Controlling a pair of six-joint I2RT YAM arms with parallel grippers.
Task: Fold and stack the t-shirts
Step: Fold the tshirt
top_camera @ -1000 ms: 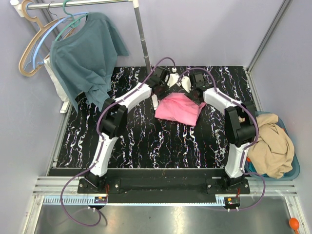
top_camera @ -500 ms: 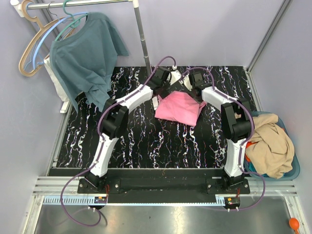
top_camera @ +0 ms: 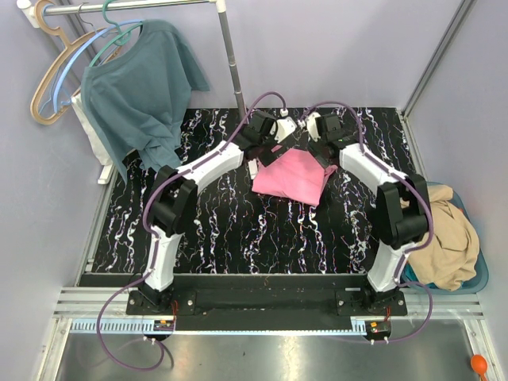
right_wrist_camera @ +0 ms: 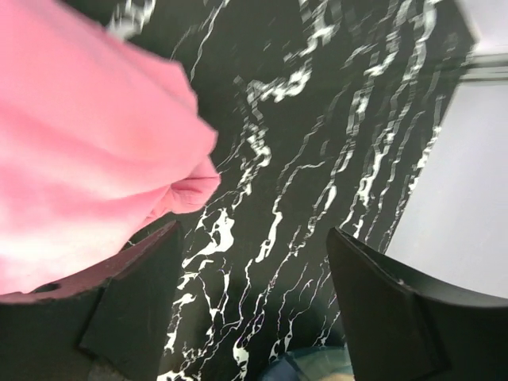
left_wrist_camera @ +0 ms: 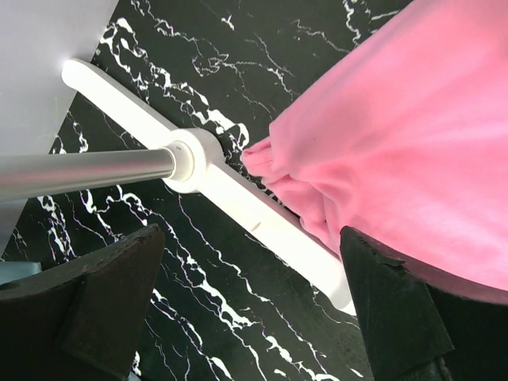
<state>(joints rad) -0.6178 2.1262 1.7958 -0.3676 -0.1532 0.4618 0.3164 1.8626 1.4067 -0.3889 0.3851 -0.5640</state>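
Overhead, the pink t-shirt, just released, lies far-centre on the table, so its fold looks done; left wrist view: the left gripper gapes empty over its hem beside the rack foot; right wrist view: the right gripper likewise gapes empty, the shirt mostly cut off.

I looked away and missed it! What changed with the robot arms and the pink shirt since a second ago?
The left tool and right tool both opened wide and drew back from the far edge of the pink t-shirt, apparently letting it go. Both elbows swung outward. The pink t-shirt stayed folded on the table, the teal shirt kept hanging, the tan t-shirt stayed in the basket.
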